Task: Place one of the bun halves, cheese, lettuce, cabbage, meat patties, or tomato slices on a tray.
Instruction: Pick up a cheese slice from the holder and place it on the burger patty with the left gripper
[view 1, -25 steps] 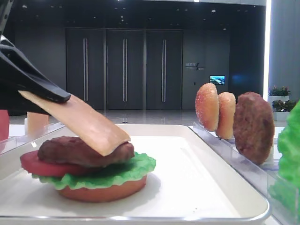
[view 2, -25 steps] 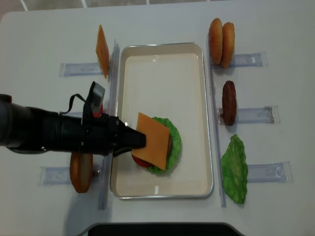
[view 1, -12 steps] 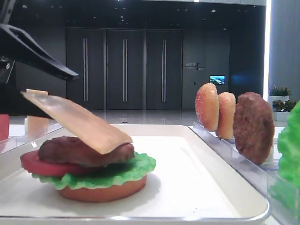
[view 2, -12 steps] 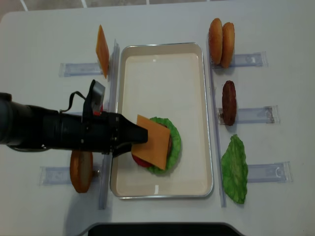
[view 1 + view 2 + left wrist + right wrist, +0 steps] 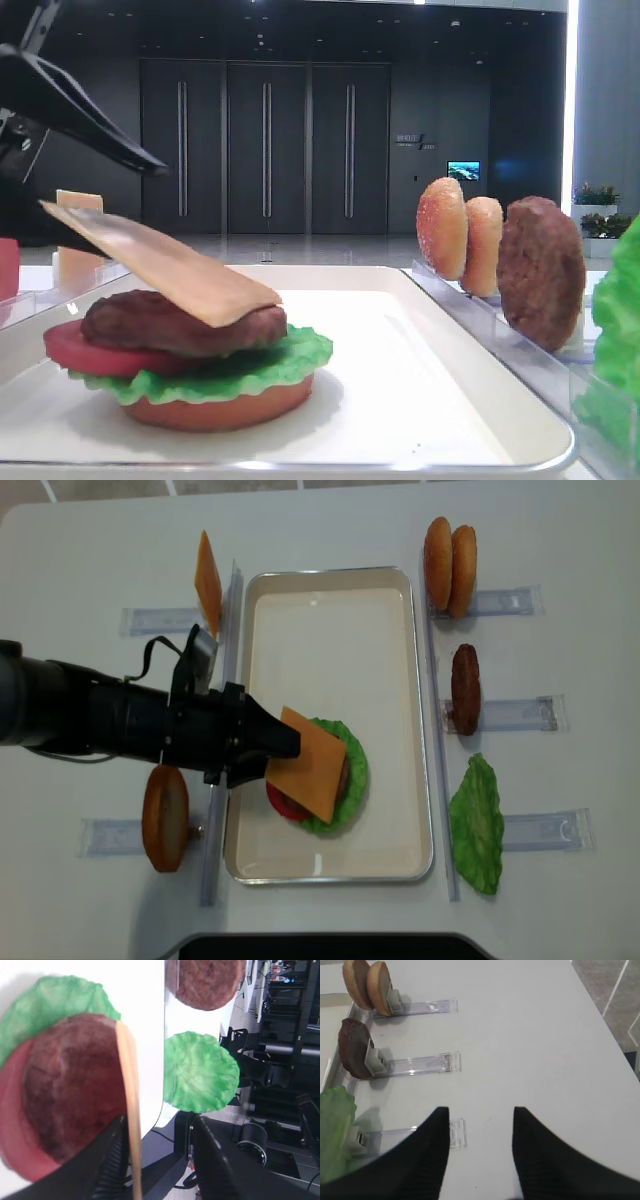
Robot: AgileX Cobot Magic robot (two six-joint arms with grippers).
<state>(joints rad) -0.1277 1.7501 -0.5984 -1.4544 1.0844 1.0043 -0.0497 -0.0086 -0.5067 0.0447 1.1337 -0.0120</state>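
A stack sits on the white tray (image 5: 330, 630): bun half (image 5: 220, 410), lettuce (image 5: 270, 365), tomato slice (image 5: 75, 352) and meat patty (image 5: 170, 322). The cheese (image 5: 315, 763) leans on the patty with its left end raised. My left gripper (image 5: 290, 745) is open around that raised end. In the left wrist view the slice shows edge-on (image 5: 131, 1110), close to one finger (image 5: 107, 1170) and well apart from the other. My right gripper (image 5: 479, 1110) is open over bare table, right of the racks.
Clear racks flank the tray. On the right stand two bun halves (image 5: 450, 552), a patty (image 5: 465, 688) and a lettuce leaf (image 5: 477, 825). On the left stand a second cheese slice (image 5: 207, 582) and a bun half (image 5: 165, 818).
The left jaws have opened and let go of the cheese. The slice's raised end is still up and it leans on the patty about as before.
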